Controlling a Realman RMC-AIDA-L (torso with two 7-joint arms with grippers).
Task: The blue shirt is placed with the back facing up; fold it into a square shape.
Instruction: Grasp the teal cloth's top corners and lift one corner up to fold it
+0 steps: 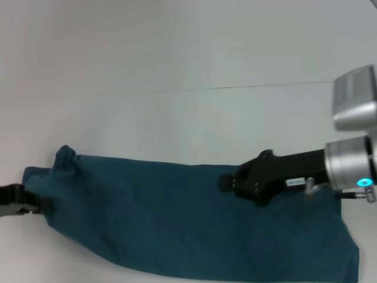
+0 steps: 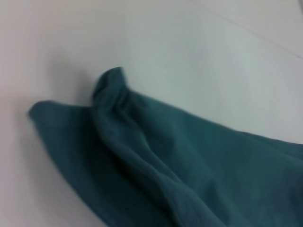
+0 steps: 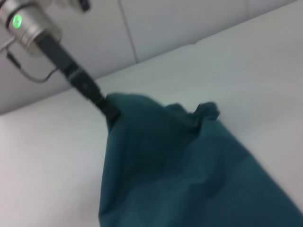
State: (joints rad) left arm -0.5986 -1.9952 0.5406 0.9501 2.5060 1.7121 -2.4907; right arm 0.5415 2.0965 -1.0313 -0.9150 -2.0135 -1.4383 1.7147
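The shirt [image 1: 177, 218] lies on the white tabletop [image 1: 177, 71] as a long folded band, running from the robot's left side across to the right and widening toward the near right corner of the head view. Plain teal fabric faces up; no print shows. Its left end is bunched, with a small puckered peak [image 1: 63, 154] standing up at the far left corner; the left wrist view shows this same peak [image 2: 111, 82] and a raised ridge of fabric running back from it. The left gripper [image 1: 26, 200] sits low at the shirt's left end, its black tip meeting the cloth edge. In the right wrist view the same gripper [image 3: 110, 109] reaches the bunched corner of the shirt [image 3: 189, 175], and the fabric appears drawn up to its tip, which suggests the fingers are closed on the cloth, though the fingers themselves are hidden by the fabric. The right gripper [image 1: 227, 183] reaches in from the right, over the far edge of the shirt near mid-length, its black body low above or on the fabric. Whether its fingers are spread or closed, and whether they hold cloth, cannot be told from these views. A thin dark seam [image 1: 265, 86] crosses the tabletop beyond the shirt. No containers appear.
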